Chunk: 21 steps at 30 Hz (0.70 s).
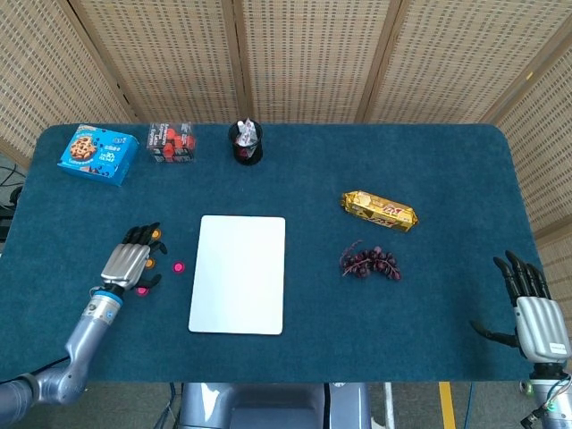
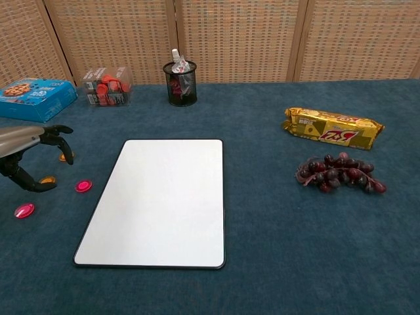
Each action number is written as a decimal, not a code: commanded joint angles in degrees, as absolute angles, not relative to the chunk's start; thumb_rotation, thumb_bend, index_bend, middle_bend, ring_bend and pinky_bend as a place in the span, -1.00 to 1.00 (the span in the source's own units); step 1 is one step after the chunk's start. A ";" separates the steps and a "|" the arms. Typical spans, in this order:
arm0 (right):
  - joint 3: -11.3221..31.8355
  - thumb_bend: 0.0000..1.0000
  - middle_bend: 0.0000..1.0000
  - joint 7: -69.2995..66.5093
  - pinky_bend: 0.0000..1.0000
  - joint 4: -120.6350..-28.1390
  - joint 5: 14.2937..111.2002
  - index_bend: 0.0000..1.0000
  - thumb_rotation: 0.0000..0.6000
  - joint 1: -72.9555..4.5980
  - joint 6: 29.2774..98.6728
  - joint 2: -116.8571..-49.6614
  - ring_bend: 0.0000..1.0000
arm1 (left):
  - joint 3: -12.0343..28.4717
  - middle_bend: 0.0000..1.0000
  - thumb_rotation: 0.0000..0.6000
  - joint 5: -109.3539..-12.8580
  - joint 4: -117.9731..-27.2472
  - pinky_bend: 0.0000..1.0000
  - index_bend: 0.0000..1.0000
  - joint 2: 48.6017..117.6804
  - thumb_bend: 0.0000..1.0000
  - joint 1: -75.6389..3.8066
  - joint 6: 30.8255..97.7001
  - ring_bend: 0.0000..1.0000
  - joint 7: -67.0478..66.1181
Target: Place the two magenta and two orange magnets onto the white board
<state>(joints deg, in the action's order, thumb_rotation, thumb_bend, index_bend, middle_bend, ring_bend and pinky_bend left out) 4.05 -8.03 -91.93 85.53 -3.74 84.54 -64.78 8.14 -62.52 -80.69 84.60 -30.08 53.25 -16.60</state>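
Observation:
The white board (image 1: 239,274) (image 2: 161,200) lies flat at the table's middle. To its left lie two magenta magnets (image 1: 178,266) (image 1: 141,290), also in the chest view (image 2: 83,186) (image 2: 24,210). Two orange magnets (image 2: 47,179) (image 2: 65,157) lie beside them, both partly covered by my left hand (image 1: 130,259) (image 2: 26,141). That hand hovers over them with fingers curved and apart, holding nothing. My right hand (image 1: 532,313) stands open at the table's right front edge, far from the magnets.
A blue cookie box (image 1: 96,153), a clear box of red pieces (image 1: 171,141) and a black mesh cup (image 1: 246,143) line the back. A gold biscuit pack (image 1: 379,209) and a bunch of grapes (image 1: 369,263) lie right of the board.

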 commanded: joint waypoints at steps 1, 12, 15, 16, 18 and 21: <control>4.03 -1.00 -1.00 -8.30 -1.00 -91.94 85.52 -1.00 1.00 -3.79 84.42 -64.68 -1.00 | 8.56 -1.00 1.00 -60.86 -80.58 -1.00 -0.26 85.70 -0.34 -30.98 53.26 -1.00 -18.47; 4.07 -1.00 -1.00 -8.81 -1.00 -92.07 85.28 -1.00 1.00 -3.77 84.30 -64.61 -1.00 | 7.81 -1.00 1.00 -57.11 -79.75 -1.00 -0.26 87.83 -0.33 -32.39 53.01 -1.00 -22.11; 4.08 -1.00 -1.00 -8.92 -1.00 -92.18 85.19 -1.00 1.00 -3.78 84.21 -64.55 -1.00 | 7.62 -1.00 1.00 -56.60 -79.24 -1.00 -0.26 88.49 -0.33 -32.75 52.90 -1.00 -22.49; 4.08 -1.00 -1.00 -8.97 -1.00 -92.19 85.15 -1.00 1.00 -3.79 84.16 -64.53 -1.00 | 7.56 -1.00 1.00 -56.46 -79.09 -1.00 -0.26 88.71 -0.33 -32.84 52.94 -1.00 -22.63; 4.08 -1.00 -1.00 -9.08 -1.00 -92.25 85.11 -1.00 1.00 -3.80 84.10 -64.48 -1.00 | 7.53 -1.00 1.00 -56.02 -78.68 -1.00 -0.26 89.18 -0.33 -33.08 52.96 -1.00 -22.97; 4.09 -1.00 -1.00 -9.23 -1.00 -92.31 85.04 -1.00 1.00 -3.80 84.03 -64.42 -1.00 | 7.53 -1.00 1.00 -55.07 -78.03 -1.00 -0.26 89.86 -0.33 -33.52 52.79 -1.00 -23.65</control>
<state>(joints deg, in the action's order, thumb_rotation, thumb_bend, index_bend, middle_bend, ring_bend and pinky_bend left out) 4.09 -9.23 -92.30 85.04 -3.80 84.03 -64.42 7.54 -55.26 -78.20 89.69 -33.38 52.86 -23.47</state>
